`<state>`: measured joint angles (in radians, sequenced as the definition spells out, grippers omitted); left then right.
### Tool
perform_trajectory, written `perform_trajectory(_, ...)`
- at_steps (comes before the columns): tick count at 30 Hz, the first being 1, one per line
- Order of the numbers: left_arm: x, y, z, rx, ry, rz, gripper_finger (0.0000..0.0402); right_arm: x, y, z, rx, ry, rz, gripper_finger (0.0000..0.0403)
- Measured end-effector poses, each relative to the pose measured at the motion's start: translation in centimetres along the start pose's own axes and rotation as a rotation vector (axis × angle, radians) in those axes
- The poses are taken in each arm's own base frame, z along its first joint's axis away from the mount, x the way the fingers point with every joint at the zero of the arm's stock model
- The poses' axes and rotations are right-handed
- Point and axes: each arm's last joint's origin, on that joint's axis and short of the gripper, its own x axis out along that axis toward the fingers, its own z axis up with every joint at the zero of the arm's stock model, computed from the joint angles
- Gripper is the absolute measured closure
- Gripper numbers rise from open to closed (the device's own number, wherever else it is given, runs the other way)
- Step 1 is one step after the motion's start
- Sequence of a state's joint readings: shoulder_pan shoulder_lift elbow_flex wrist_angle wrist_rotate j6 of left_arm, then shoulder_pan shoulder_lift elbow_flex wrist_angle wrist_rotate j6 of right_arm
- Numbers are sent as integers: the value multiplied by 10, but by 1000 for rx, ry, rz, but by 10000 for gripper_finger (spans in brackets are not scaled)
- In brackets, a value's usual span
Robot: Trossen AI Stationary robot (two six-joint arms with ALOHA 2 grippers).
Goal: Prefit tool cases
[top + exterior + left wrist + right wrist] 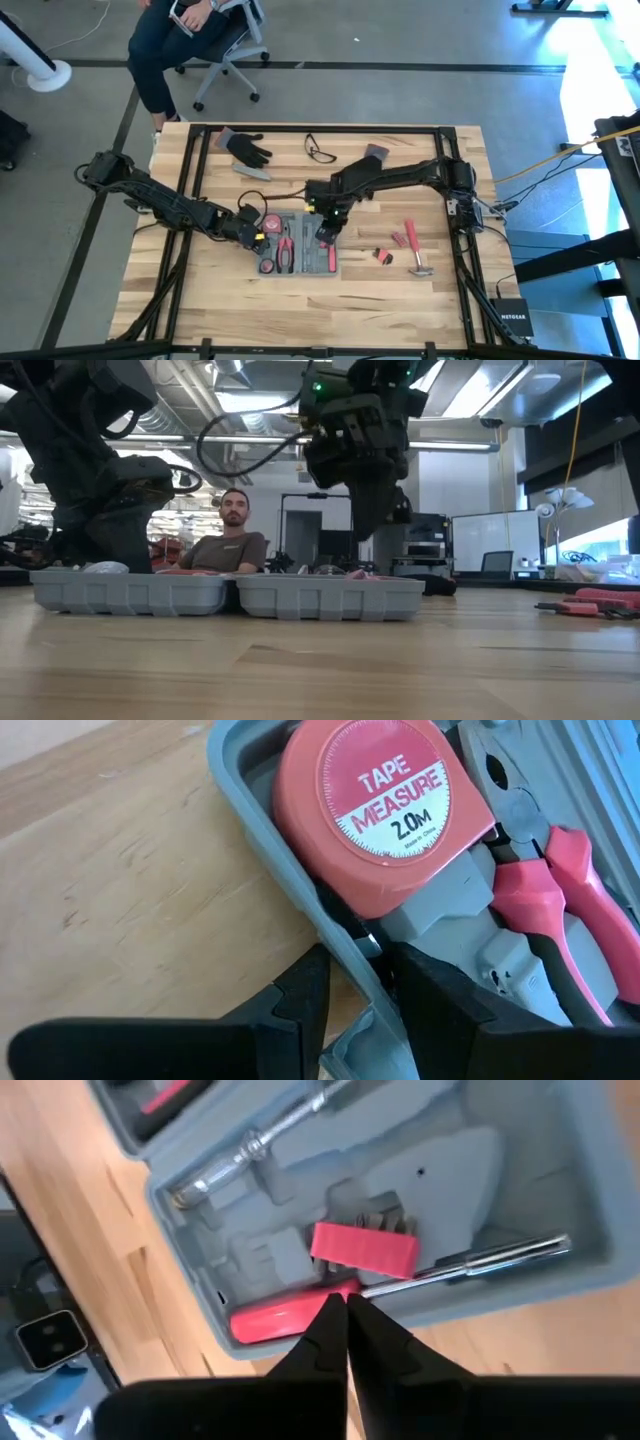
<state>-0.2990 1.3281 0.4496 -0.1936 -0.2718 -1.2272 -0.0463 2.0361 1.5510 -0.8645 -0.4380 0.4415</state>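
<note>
Tool case (300,254) lies open and flat near the middle of the wooden desk (200,290), both halves side by side. Left gripper (252,231) sits at the case's left edge, fingers (300,1005) part open and straddling the case wall right beside the red tape measure (385,810); red-handled pliers (560,900) lie in the next recess. Right gripper (327,232) hangs over the right half, fingers (325,1330) pressed together with nothing between them, just above a red-handled screwdriver (290,1315) and a red bit holder (365,1248). Outside the case: hammer (414,250) to the right, black glove (245,148) and glasses (320,150) at the far side. A person (228,540) sits behind the desk.
</note>
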Motion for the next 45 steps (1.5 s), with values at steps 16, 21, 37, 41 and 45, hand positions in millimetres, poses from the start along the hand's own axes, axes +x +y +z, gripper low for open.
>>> perform_trajectory(16,0,0,0,-16,7,-2,295,9,-3,3,-67,-44,-105,187)
perform_trajectory(21,0,0,0,-21,7,1,295,13,-3,4,-101,-57,-156,179)
perform_trajectory(37,0,0,0,-52,10,3,295,27,-6,6,-122,-7,-162,187)
perform_trajectory(41,0,1,0,-51,11,5,295,25,-4,7,-132,6,-152,187)
perform_trajectory(45,0,1,0,-53,2,8,295,20,0,11,-161,-12,-143,187)
